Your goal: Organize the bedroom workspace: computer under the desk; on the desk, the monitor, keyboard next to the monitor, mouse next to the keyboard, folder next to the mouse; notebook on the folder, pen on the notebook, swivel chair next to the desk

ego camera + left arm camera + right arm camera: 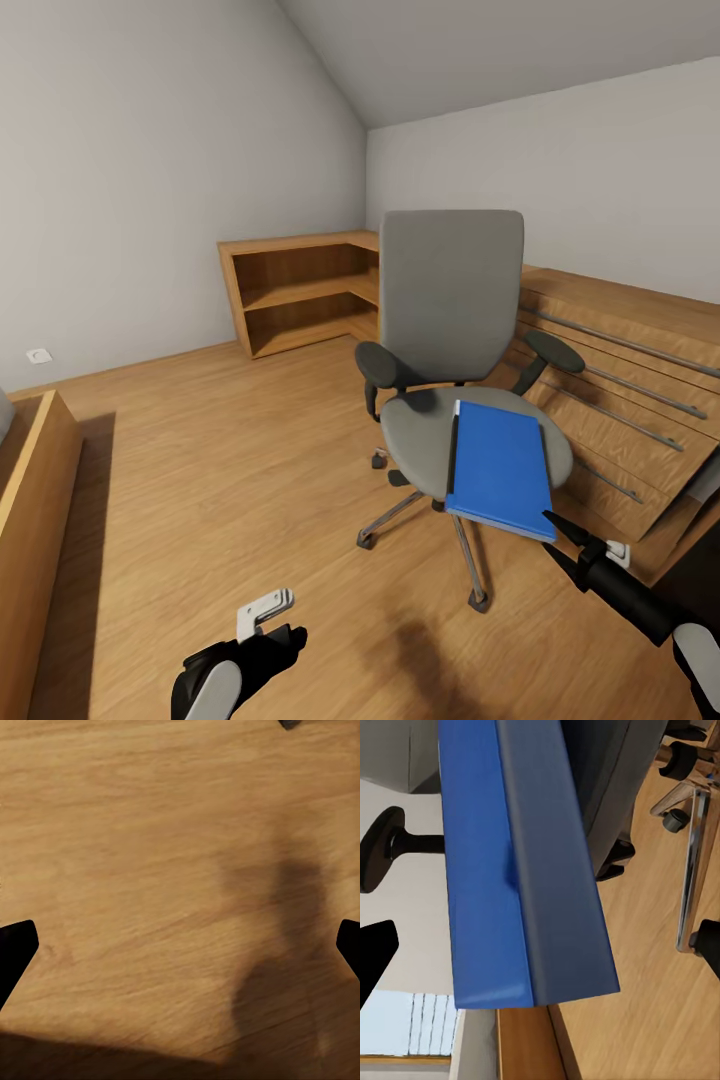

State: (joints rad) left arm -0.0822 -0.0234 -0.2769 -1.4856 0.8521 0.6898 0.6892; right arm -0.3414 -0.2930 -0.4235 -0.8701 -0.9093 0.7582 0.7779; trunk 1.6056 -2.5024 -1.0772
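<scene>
Bookshelf: the low wooden corner unit at the far wall, two shelf levels, both bare as far as I can see.
Dresser: light wood with long bar handles, just behind the chair, its right end cut off by the frame edge.
Swivel chair: grey swivel chair out on the wood floor, chrome star base on castors.
Folder: the blue folder lies flat on the seat, near corner hanging over the front edge, between the right fingertips.
Right arm: reaching forward and up from the lower right, right gripper spread wide with nothing in it, tips either side of the folder's corner.
Right wrist close-up: folder's blue cover and greyer underside seen between the two dark fingers.
Left arm: low and tucked in, left gripper pointing down, fingers parted and empty over bare floor.
Hard to make out: the wooden piece at the left edge, mostly cut off.
</scene>
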